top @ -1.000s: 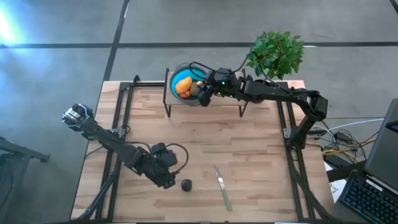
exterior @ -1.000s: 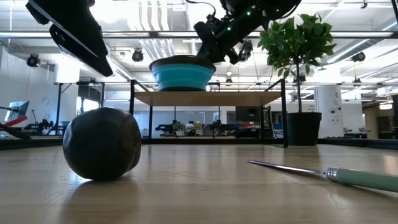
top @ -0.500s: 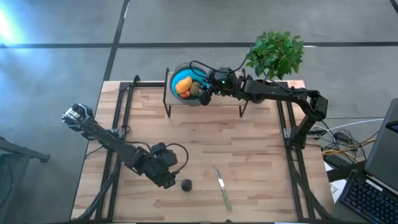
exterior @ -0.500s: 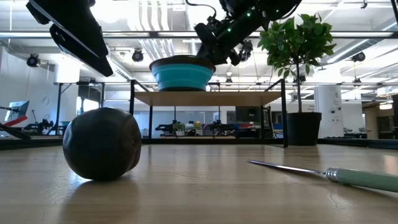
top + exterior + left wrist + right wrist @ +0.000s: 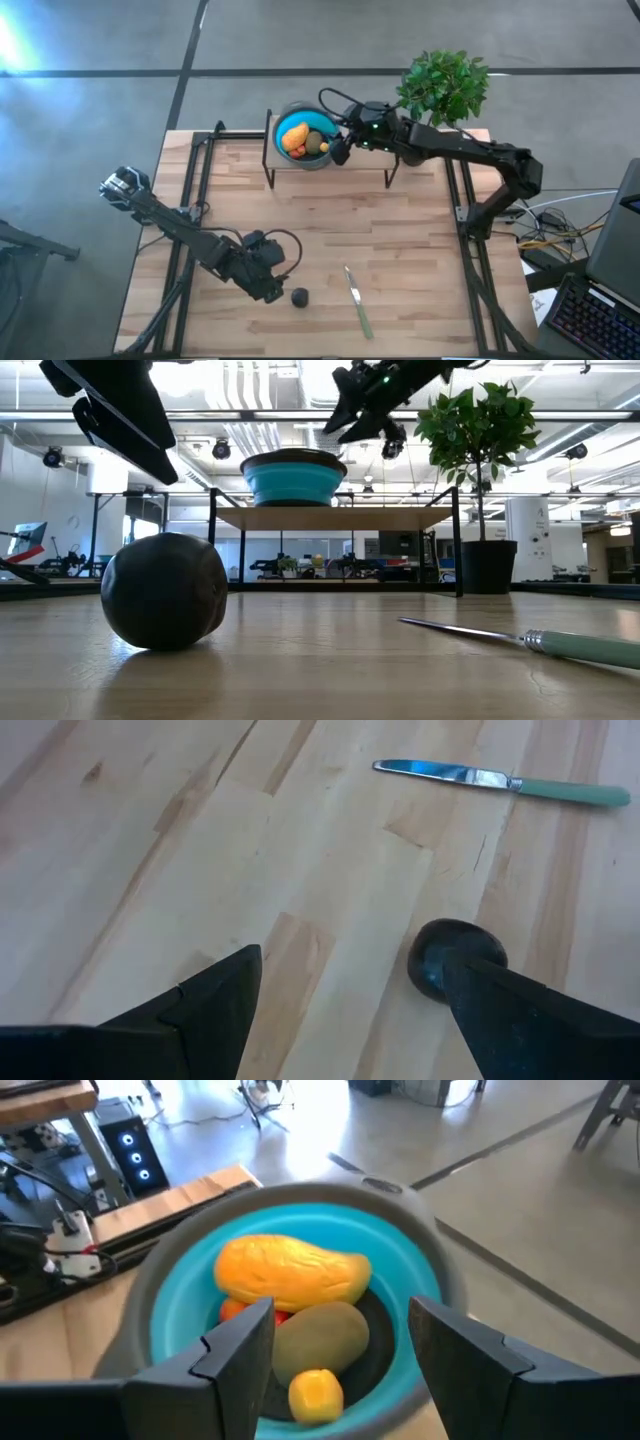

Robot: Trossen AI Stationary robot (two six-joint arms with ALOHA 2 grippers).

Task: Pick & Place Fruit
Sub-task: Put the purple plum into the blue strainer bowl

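A blue bowl [image 5: 288,122] stands on a raised wooden shelf [image 5: 330,518] at the table's far side. In it lie the elongated orange-yellow fruit [image 5: 290,1270], the olive-brown oval [image 5: 320,1335], a tiny orange one [image 5: 315,1392] and a tiny red one [image 5: 234,1310]. My right gripper [image 5: 340,1360] hangs open just above and to the right of the bowl's rim [image 5: 338,150]. The black round fruit [image 5: 299,296] rests on the table near the front. My left gripper [image 5: 350,1010] hovers open above the table just left of it, one fingertip [image 5: 500,1010] in front of the fruit [image 5: 450,952].
A green-handled knife [image 5: 357,300] lies right of the black fruit. A potted plant [image 5: 445,85] stands at the far right, behind my right arm. The shelf's dark metal legs [image 5: 270,165] stand on the table. Bare wood lies between shelf and fruit.
My right gripper has risen and drawn back from over the bowl toward the table's right. The olive-brown fruit stays lying in the bowl beside the orange-yellow one.
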